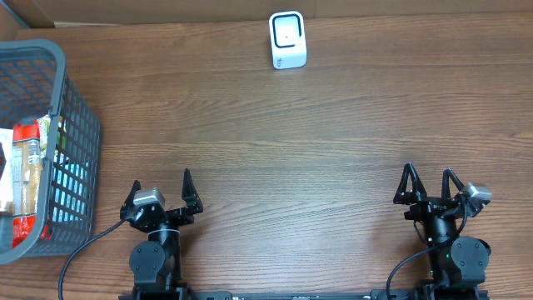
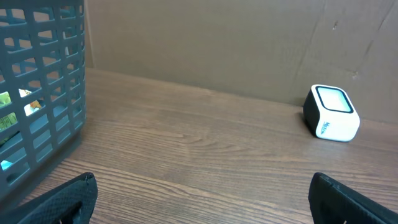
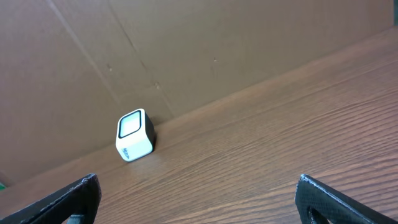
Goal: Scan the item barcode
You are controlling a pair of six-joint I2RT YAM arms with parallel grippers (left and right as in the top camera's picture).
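A white box-shaped barcode scanner (image 1: 287, 39) with a pale, dark-framed window stands at the far middle of the wooden table; it also shows in the left wrist view (image 2: 333, 113) and the right wrist view (image 3: 135, 135). Packaged items (image 1: 27, 167), red and orange among them, lie inside the grey mesh basket (image 1: 79, 158) at the left edge. My left gripper (image 1: 161, 182) rests at the near left, open and empty, a short way right of the basket (image 2: 43, 93). My right gripper (image 1: 429, 173) is at the near right, also open with nothing between its fingers.
A brown cardboard wall (image 2: 205, 43) runs along the table's far edge just behind the scanner. Bare wood grain (image 1: 291, 150) stretches between the two grippers and the scanner.
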